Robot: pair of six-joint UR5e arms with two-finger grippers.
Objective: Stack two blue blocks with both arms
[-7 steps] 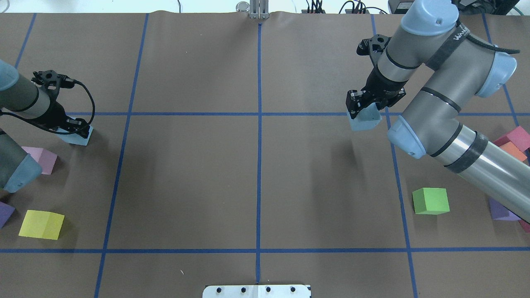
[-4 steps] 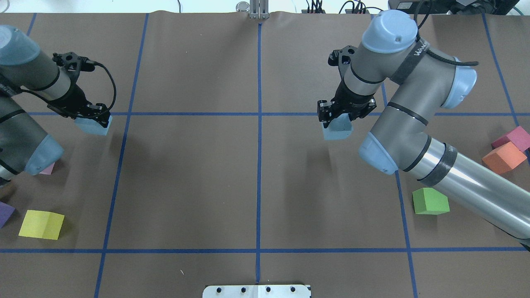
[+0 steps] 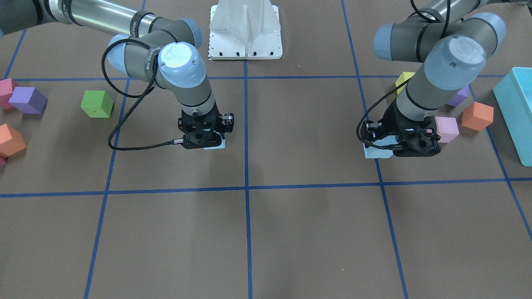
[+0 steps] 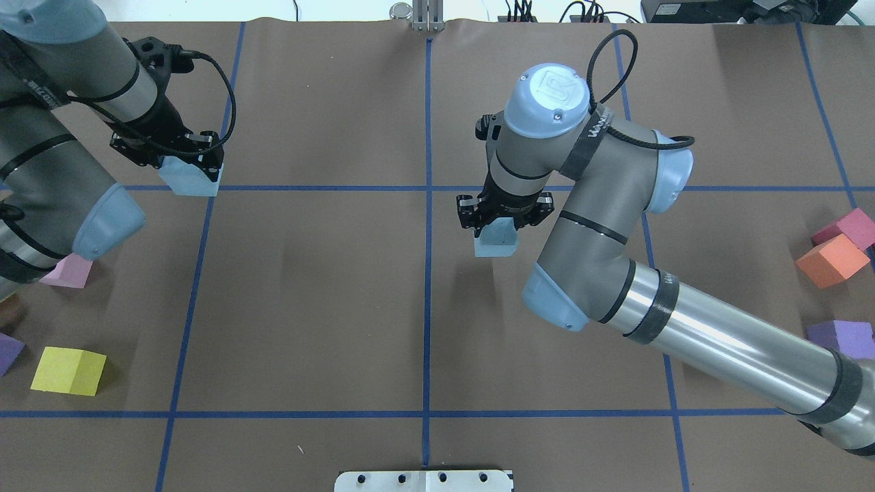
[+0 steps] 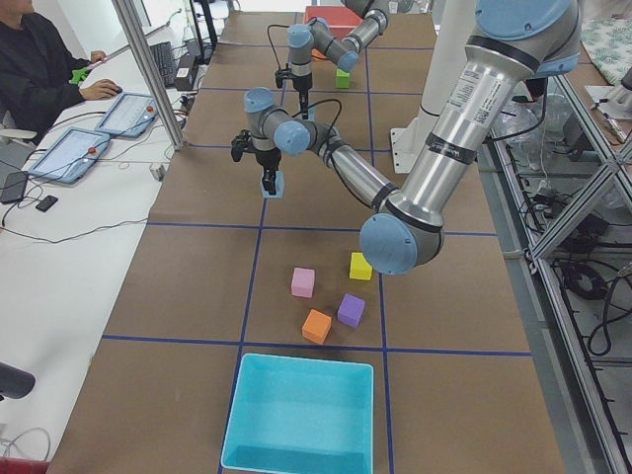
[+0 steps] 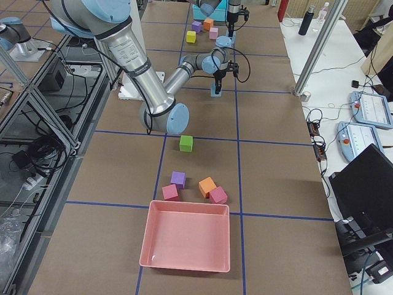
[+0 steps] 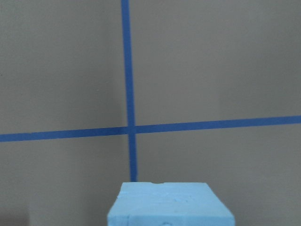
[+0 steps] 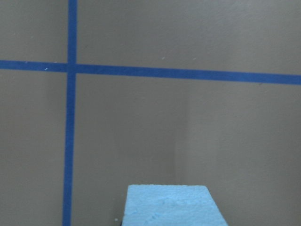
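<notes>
My left gripper (image 4: 179,160) is shut on a pale blue block (image 4: 189,179) and holds it above the table at the left, over a tape crossing; the block also shows in the front view (image 3: 376,150) and the left wrist view (image 7: 169,205). My right gripper (image 4: 502,213) is shut on the second pale blue block (image 4: 496,240), held above the table just right of the centre line; it also shows in the front view (image 3: 216,144) and the right wrist view (image 8: 171,205). The two blocks are far apart.
At the left lie a pink cube (image 4: 68,271), a yellow cube (image 4: 68,370) and a purple cube (image 4: 8,352). At the right lie an orange cube (image 4: 830,261), a magenta cube (image 4: 847,227) and a purple cube (image 4: 839,338). A green cube (image 3: 97,104) and a turquoise bin (image 3: 517,108) show in the front view.
Both arms have carried their blue blocks inward. The right gripper moved left toward the centre line. The left gripper moved right and away from the robot.
</notes>
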